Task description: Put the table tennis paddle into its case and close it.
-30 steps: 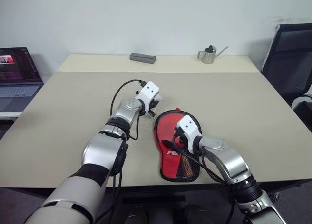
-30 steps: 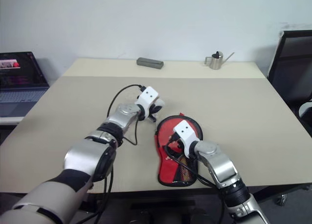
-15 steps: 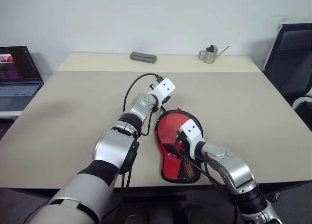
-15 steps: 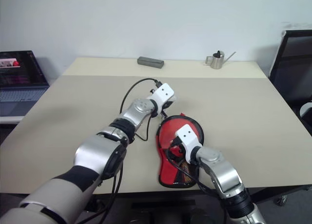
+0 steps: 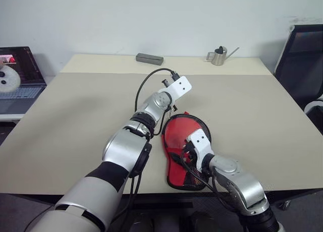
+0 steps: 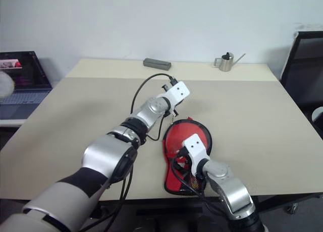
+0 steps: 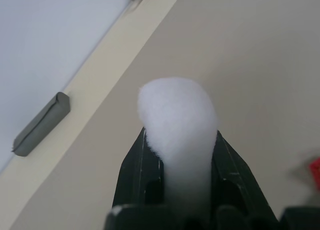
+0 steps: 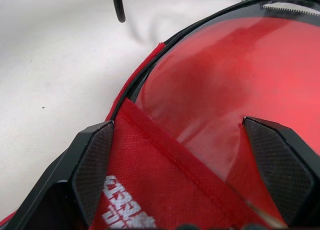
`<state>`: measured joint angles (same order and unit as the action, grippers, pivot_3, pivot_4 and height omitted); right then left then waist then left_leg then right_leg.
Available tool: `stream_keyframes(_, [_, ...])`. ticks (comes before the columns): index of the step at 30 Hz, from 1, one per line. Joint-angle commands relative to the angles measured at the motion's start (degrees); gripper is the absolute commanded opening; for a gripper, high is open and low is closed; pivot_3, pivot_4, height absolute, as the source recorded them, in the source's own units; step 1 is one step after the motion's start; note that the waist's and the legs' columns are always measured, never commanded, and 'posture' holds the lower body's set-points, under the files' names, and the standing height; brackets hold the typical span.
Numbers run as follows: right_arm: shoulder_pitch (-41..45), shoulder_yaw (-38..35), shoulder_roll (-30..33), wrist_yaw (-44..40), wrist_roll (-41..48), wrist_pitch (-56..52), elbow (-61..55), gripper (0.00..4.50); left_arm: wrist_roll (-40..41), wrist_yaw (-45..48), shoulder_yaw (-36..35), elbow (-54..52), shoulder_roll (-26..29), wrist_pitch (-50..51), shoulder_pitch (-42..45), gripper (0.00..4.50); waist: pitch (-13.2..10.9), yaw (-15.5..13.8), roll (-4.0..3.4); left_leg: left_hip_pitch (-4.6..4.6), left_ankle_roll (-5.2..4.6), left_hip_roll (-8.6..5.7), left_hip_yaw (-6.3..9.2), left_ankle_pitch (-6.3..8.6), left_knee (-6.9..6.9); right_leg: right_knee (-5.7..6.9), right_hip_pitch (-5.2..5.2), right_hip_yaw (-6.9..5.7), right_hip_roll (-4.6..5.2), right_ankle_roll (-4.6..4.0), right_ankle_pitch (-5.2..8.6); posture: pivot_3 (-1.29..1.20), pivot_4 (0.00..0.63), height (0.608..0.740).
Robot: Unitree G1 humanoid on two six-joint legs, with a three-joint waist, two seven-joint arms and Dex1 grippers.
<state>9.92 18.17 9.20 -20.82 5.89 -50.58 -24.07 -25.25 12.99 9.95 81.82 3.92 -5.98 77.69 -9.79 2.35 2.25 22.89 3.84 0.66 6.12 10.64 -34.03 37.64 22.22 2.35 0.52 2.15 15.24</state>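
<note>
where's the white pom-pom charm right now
In the left wrist view the white pom-pom charm is pinched between the left gripper's fingers, above the table just beyond the round end of the case.

Case (image 5: 184, 151) near the table's (image 5: 262, 116) front edge, pom-pom charm (image 7: 180, 120) between the left fingers (image 7: 137, 165) behind it, box (image 5: 149, 58) and watering can (image 5: 219, 56) far back, laptop (image 5: 17, 80) off left

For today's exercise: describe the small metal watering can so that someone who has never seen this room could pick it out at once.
Start at the beige table and look to its far edge by the white wall. Two small things sit there: a flat grey bar near the middle, and to its right the watering can. It is the shiny silver, upright one, with a handle and a thin spout slanting up to the right.
</note>
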Motion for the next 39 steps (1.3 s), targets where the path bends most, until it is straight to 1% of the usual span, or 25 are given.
stream_keyframes(1, [-6.0, 3.9, 0.2, 0.2, 1.5, -9.2, 6.8, 4.50, -2.3, -2.9, 1.8, -2.5, -1.8, -3.5, 5.0, 0.56, 0.0, -0.2, 0.00, 0.00, 0.00, 0.00, 0.00, 0.00, 0.00, 0.00, 0.00, 0.00, 0.00, 0.00, 0.00, 0.00, 0.150, 0.740])
stream_keyframes(4, [-6.8, 4.4, -0.4, 1.1, 1.6, -9.5, 6.1, 4.50, -3.7, -4.0, 3.0, -2.5, -4.2, -4.4, 5.5, 0.56, 0.0, -0.4, 0.01, 0.01, 0.01, 0.00, 0.00, 0.01, 0.00, -0.02, 0.01, 0.00, 0.01, 0.00, 0.00, 0.00, 0.150, 0.740])
stream_keyframes(8, [-7.3, 4.8, -1.2, 2.1, 1.7, -10.1, 5.2, 4.50, -4.7, -5.3, 3.5, -2.4, -6.0, -4.5, 6.6, 0.56, 0.0, -0.5, 0.00, 0.02, 0.04, 0.00, -0.01, 0.02, 0.01, -0.02, 0.03, 0.00, 0.01, 0.01, 0.02, 0.00, 0.150, 0.740])
stream_keyframes(17, [-7.8, 5.0, -1.5, 3.1, 2.0, -10.7, 4.4, 4.50, -9.8, -9.0, 8.1, -2.1, -7.3, -5.3, 7.6, 0.56, 0.0, -0.5, 0.01, 0.05, 0.08, -0.01, -0.01, 0.05, 0.03, -0.08, 0.03, 0.00, 0.02, 0.03, 0.04, 0.00, 0.150, 0.740])
stream_keyframes(20, [-7.3, 4.8, -1.7, 3.2, 2.0, -10.5, 4.9, 4.50, -9.4, -5.1, 8.5, -2.0, -8.8, -6.6, 5.4, 0.56, 0.0, -0.5, 0.00, 0.04, 0.09, -0.01, -0.01, 0.06, 0.05, -0.08, 0.03, 0.00, 0.02, 0.03, 0.04, 0.00, 0.150, 0.740])
stream_keyframes(24, [-6.7, 4.7, -1.8, 3.1, 2.0, -10.0, 5.7, 4.50, -7.5, 4.2, 7.6, -1.9, -11.1, -6.6, 1.7, 0.56, 0.0, -0.5, 0.00, 0.03, 0.10, -0.01, -0.02, 0.06, 0.05, -0.14, -0.01, -0.01, 0.03, 0.03, 0.04, 0.00, 0.150, 0.740])
stream_keyframes(26, [-6.4, 4.7, -2.0, 3.1, 1.9, -9.9, 6.0, 4.50, -7.1, 6.3, 7.4, -1.8, -11.3, -5.5, 0.5, 1.28, 0.0, -0.4, -0.01, 0.02, 0.10, -0.01, -0.03, 0.06, 0.05, -0.15, -0.02, 0.00, 0.03, 0.03, 0.04, 0.00, 0.150, 0.740])
stream_keyframes(27, [-6.3, 4.7, -2.1, 3.1, 1.9, -9.8, 6.2, 4.50, -6.8, 7.1, 7.1, -1.8, -11.4, -5.0, 0.0, 1.54, 0.0, -0.4, -0.02, 0.02, 0.10, 0.00, -0.03, 0.07, 0.05, -0.15, -0.01, 0.00, 0.03, 0.03, 0.04, 0.00, 0.150, 0.740])
stream_keyframes(31, [-6.3, 4.6, -2.2, 3.1, 1.7, -9.5, 6.4, 4.50, -4.7, 10.0, 5.2, -2.0, -11.3, -3.8, -0.7, 3.09, 0.1, -0.3, -0.06, 0.01, 0.09, 0.01, -0.03, 0.07, 0.06, -0.14, -0.01, 0.01, 0.01, 0.03, 0.04, 0.00, 0.150, 0.740])
stream_keyframes(35, [-6.0, 4.6, -1.8, 2.6, 1.6, -8.8, 7.3, 4.50, -3.1, 9.2, 3.6, -2.2, -10.3, -2.0, -0.7, 4.48, 0.1, -0.2, -0.12, -0.01, 0.09, 0.01, -0.03, 0.07, 0.06, -0.14, -0.02, 0.02, 0.02, 0.03, 0.04, 0.00, 0.150, 0.740])
stream_keyframes(39, [-4.4, 4.1, -1.7, 1.8, 1.5, -8.2, 9.1, 4.50, -0.5, 7.9, 0.8, -2.4, -9.4, 0.1, 0.1, 4.48, 0.2, 0.2, -0.18, -0.04, 0.09, 0.01, -0.03, 0.07, 0.06, -0.14, -0.04, 0.02, 0.01, 0.03, 0.04, 0.00, 0.150, 0.740])
